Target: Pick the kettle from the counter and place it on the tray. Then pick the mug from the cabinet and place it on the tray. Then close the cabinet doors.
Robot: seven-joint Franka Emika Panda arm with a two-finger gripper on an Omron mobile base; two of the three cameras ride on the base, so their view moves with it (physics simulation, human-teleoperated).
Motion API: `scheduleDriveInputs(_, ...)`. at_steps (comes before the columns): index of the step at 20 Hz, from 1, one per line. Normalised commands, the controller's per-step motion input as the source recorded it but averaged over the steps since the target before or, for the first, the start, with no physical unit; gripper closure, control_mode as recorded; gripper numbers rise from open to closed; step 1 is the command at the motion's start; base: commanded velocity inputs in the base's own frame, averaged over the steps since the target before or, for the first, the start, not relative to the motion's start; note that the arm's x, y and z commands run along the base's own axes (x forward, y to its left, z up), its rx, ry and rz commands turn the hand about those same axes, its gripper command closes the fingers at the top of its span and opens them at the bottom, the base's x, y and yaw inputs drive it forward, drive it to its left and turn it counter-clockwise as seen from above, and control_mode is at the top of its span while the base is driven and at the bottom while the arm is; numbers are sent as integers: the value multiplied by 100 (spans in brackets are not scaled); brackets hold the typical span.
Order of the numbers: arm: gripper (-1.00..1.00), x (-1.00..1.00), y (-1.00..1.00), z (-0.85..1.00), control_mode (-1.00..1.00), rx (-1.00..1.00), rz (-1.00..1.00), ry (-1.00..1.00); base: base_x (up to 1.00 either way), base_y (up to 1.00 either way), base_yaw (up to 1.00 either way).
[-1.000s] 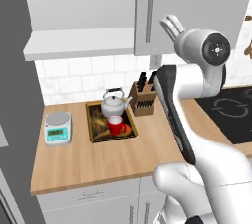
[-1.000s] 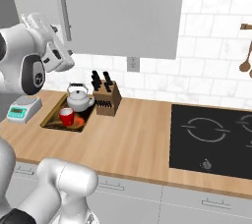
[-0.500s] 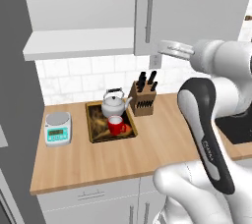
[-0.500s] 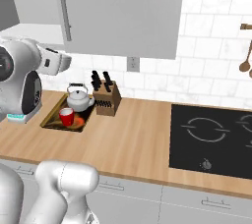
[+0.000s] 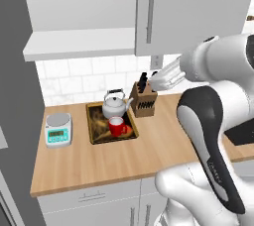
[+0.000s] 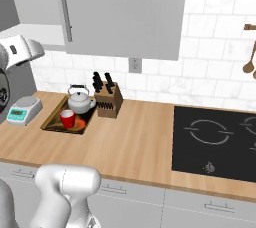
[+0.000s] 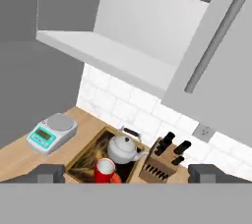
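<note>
The silver kettle [image 5: 115,105] and the red mug [image 5: 117,126] both stand on the dark tray [image 5: 98,133], on the wooden counter [image 5: 149,150]. My gripper [image 5: 165,77] hangs open and empty well in front of the knife block, fingers pointing left. In the hand view the fingertips [image 7: 49,173] stand wide apart, with kettle [image 7: 124,148], mug [image 7: 104,170] and tray [image 7: 87,153] below them. The cabinet [image 5: 79,42] shows a bare white shelf. Its left door [image 5: 17,101] is swung open; the right door [image 5: 193,7] is shut, bar handle [image 5: 150,10] upright.
A wooden knife block [image 5: 144,102] stands just right of the tray, well beyond my gripper. A white-and-teal scale [image 5: 58,128] sits to the tray's left. The black stovetop [image 6: 220,142] lies at the far right. My own arm [image 5: 208,131] fills the right of the left base view.
My gripper has dropped from beside the shut door's handle to a spot well in front of the knife block, staying open. Kettle, mug and tray have not moved.
</note>
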Motion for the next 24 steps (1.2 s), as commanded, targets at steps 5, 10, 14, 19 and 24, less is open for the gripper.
scheduleDriveInputs(5,-100,-36,35,-13,-100,-85,19,-4,0,0,0)
scheduleDriveInputs(10,-100,-33,40,-10,-100,-72,27,-3,0,0,0)
scheduleDriveInputs(14,-100,-31,47,-3,-100,-73,24,-3,0,0,0)
scheduleDriveInputs(19,-100,-34,40,-2,-100,-68,23,-1,0,0,0)
scheduleDriveInputs(24,-100,-40,43,-5,-100,-65,25,-3,0,0,0)
